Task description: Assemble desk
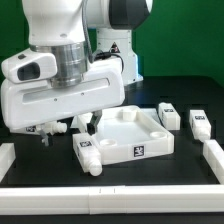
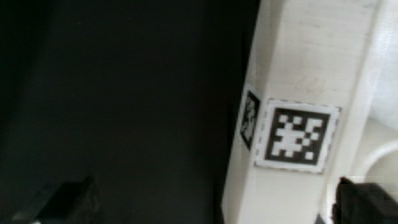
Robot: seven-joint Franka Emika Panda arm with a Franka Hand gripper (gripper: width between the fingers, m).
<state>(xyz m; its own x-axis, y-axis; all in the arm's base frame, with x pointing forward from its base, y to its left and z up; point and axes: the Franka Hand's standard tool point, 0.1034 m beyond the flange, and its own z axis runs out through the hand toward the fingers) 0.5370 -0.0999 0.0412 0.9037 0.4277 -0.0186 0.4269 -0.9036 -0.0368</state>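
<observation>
Desk tabletop (image 1: 128, 133) sits mid-table, rim up, under the arm (image 1: 70, 60).
The gripper (image 2: 214, 203) hangs with fingers spread either side of the tagged leg at the tabletop's near corner, probably lined up to grip it; two more legs (image 1: 167, 114) wait nearby.

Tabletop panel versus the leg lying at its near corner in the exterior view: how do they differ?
The tabletop panel is broad, flat and rimmed; the leg is a short narrow post. The arm hides part of the tabletop panel, while the leg lies in full view on its side. Both are white and rest on the dark table.
</observation>
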